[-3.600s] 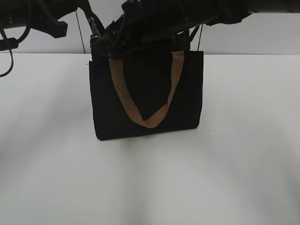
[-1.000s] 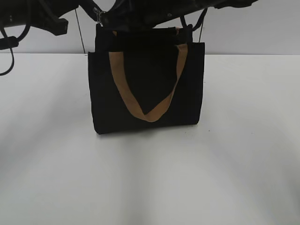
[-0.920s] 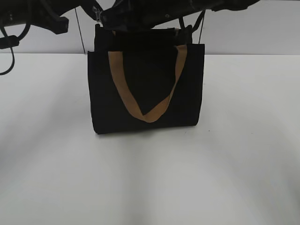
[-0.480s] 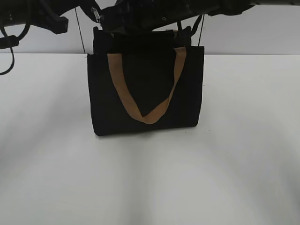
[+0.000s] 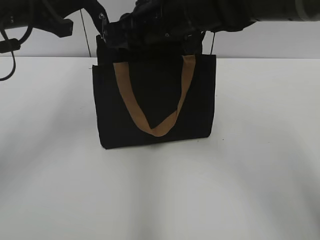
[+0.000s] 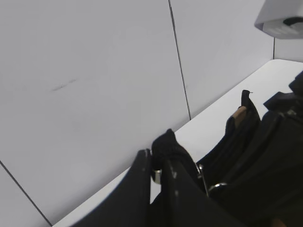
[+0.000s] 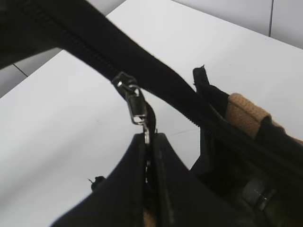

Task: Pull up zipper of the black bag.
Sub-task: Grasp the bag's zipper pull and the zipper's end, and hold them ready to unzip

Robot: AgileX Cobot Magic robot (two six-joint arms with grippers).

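The black bag stands upright on the white table, with a tan strap hanging down its front. In the right wrist view the silver zipper sits on the black zip line. My right gripper is shut on its pull tab. Its arm reaches across the bag's top from the right. My left gripper is shut on a black fabric tab at the bag's top left corner, and is out of sight in the exterior view.
A grey panelled wall rises just behind the bag. The second tan strap lies by the bag's far end. Black cables hang at the far left.
The bag has sunk a little since half a second ago, and its strap loop hangs lower. The right arm has come down over the bag's top. Both grippers have stayed shut.
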